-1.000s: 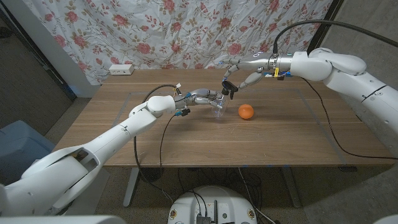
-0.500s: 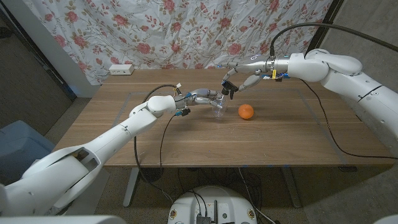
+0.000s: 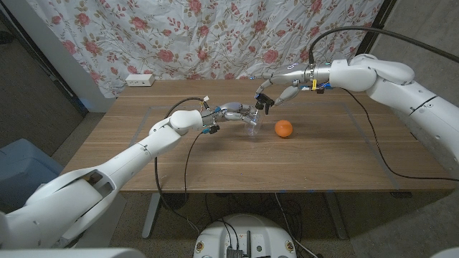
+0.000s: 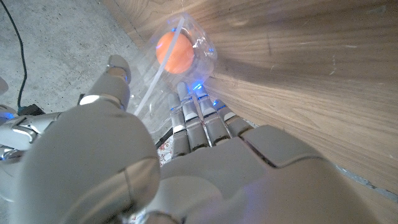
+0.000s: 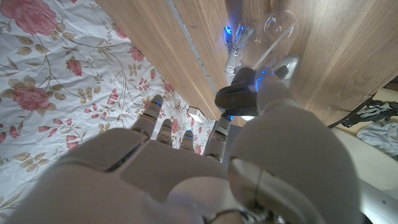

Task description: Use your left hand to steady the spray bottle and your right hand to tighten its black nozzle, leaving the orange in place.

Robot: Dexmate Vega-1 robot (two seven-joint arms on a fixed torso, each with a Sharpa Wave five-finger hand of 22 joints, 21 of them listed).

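A wooden table [image 3: 215,154] is seen in the head view, with a flowered curtain [image 3: 215,36] hung behind its far edge and a white power strip [image 3: 140,79] laid at the far left corner. A grey floor is seen below the near edge and at the left side. The clear spray bottle [image 3: 252,126] is stood upright near the table's middle, towards the far side; the orange [image 3: 284,128] is placed just beside it, on the robot's right, not touching. The bottle's body is gripped by the left hand [image 3: 235,111], fingers wrapped round it, as shown in the left wrist view. The black nozzle [image 5: 236,98] is pinched on top by the right hand [image 3: 276,84], thumb and fingertips closed on it. Wide bare wood is left at the near half, the left part & the right part of the table. Both arms are stretched over the table from the near corners; a black cable [image 3: 387,161] is laid across the right side.
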